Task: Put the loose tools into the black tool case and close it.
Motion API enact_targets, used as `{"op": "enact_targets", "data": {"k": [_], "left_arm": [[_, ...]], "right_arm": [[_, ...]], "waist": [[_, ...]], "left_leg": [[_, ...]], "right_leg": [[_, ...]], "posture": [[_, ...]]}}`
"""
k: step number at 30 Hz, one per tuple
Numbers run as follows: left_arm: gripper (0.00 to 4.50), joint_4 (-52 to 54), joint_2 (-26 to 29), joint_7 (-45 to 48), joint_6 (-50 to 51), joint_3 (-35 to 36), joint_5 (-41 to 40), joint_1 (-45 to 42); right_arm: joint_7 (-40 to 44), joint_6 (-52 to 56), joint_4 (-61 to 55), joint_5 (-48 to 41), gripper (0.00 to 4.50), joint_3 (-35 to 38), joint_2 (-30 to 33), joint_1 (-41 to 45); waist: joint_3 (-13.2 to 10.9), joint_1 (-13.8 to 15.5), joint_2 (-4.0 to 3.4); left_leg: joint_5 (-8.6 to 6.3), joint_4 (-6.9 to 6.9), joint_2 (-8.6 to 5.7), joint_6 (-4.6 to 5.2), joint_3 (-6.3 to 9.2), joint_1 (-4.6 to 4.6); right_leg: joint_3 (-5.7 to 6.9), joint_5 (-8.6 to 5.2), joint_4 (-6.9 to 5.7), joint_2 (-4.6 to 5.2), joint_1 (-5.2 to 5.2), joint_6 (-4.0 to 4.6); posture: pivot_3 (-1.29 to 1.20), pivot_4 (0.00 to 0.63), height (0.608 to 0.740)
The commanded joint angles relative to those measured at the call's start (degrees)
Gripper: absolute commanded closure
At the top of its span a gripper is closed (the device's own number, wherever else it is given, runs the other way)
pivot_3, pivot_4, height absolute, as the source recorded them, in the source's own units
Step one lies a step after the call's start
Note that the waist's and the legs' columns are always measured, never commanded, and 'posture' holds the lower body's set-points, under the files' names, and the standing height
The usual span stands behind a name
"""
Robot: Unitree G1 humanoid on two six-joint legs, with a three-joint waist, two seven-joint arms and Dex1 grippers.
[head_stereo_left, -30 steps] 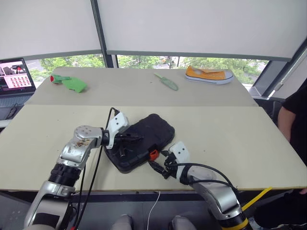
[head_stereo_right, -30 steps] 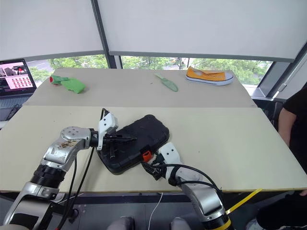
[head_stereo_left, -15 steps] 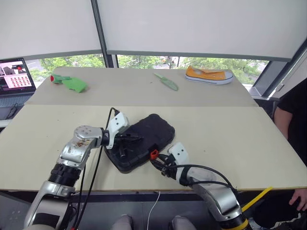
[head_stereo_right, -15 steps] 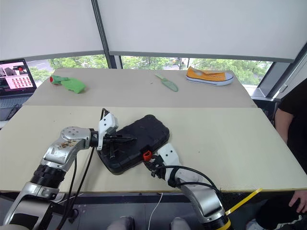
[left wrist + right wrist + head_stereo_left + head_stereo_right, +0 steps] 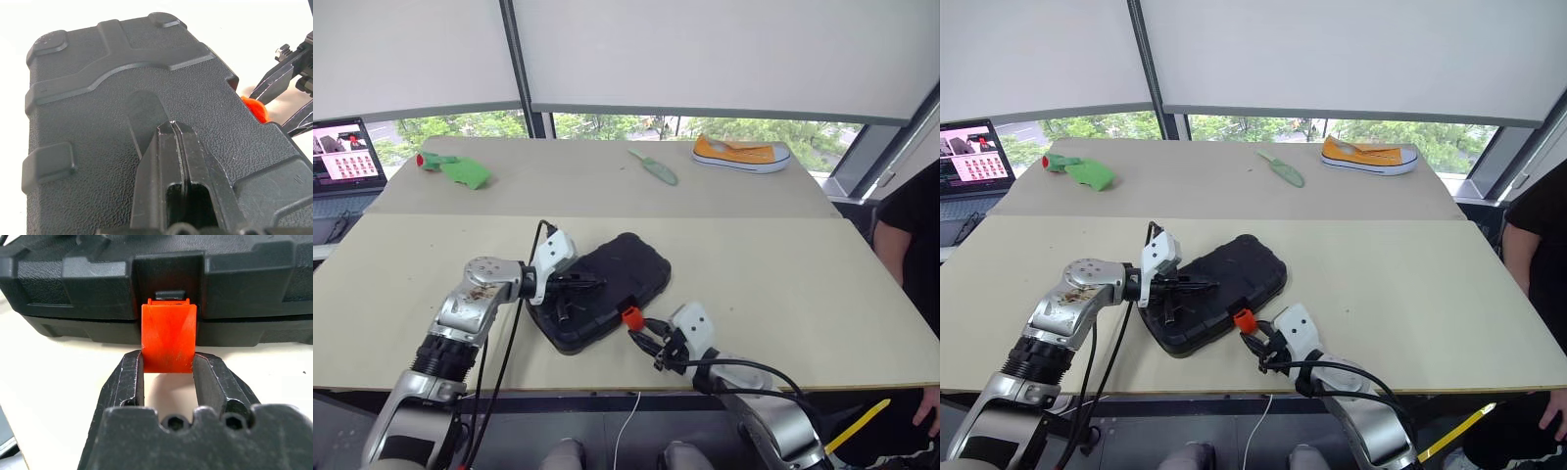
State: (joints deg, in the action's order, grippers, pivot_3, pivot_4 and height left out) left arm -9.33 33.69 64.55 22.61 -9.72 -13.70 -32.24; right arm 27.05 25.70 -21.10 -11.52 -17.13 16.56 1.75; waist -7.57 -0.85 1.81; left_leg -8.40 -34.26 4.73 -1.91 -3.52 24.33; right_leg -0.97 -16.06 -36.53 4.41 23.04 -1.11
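Near table's [image 5: 822,294] front edge lay shut case [image 5: 602,284]; left gripper [image 5: 172,128], fingers together, pressed lid. Right gripper [image 5: 168,374] pinched orange latch [image 5: 168,338]. Advice: swing latch upward until snapped, lid kept pressed.

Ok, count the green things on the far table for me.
2. A green object with a red tip lies at the far left corner, and a slim green trowel lies near the middle, left of the orange shoe. Nothing appears hidden.
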Motion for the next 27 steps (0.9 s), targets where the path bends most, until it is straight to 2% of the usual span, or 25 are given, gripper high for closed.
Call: {"op": "enact_targets", "data": {"k": [1,20,22,25,27], "left_arm": [[4.50,-4.5,1.2,-0.2,3.8,-3.8,3.4,4.2],[4.50,-3.6,1.2,-0.5,4.6,-4.1,2.9,4.2],[4.50,-3.5,1.3,-0.6,4.7,-4.1,2.8,4.4],[4.50,-3.3,1.2,-0.8,4.8,-3.9,2.8,4.6],[4.50,-3.1,1.2,-0.9,4.9,-3.9,2.7,4.7]], "right_arm": [[1.6,-5.9,-1.2,-0.9,3.22,1.4,-0.6,0.0],[1.3,-8.4,5.1,2.1,3.22,0.1,-3.6,5.2],[1.7,-7.9,4.8,1.6,2.31,0.3,-3.8,5.0],[1.5,-8.2,4.8,2.2,1.45,0.5,-3.8,4.9],[1.2,-9.1,5.0,3.0,0.64,0.9,-3.5,4.7]], "waist": [[0.0,0.0,0.00],[0.0,-0.5,0.01],[0.0,-0.5,0.01],[0.0,-0.3,0.02],[0.0,-0.3,0.01]], "left_leg": [[0.00,0.00,0.00,0.00,0.00,0.00],[0.00,0.00,0.03,0.00,0.02,-0.11],[0.00,0.00,0.03,0.00,0.02,-0.11],[0.00,0.00,0.03,0.00,0.02,-0.11],[0.00,0.00,0.02,0.00,0.02,-0.08]], "right_leg": [[0.00,0.00,0.00,0.00,0.00,0.00],[-0.01,0.03,-0.20,-0.04,0.02,0.05],[-0.01,0.04,-0.20,-0.04,0.02,0.05],[-0.01,0.04,-0.21,-0.04,0.02,0.05],[0.00,0.03,-0.18,-0.04,0.01,0.06]], "posture": [[0.00,0.150,0.740],[0.00,0.150,0.740],[0.00,0.150,0.740],[0.00,0.150,0.740],[0.00,0.150,0.740]]}}
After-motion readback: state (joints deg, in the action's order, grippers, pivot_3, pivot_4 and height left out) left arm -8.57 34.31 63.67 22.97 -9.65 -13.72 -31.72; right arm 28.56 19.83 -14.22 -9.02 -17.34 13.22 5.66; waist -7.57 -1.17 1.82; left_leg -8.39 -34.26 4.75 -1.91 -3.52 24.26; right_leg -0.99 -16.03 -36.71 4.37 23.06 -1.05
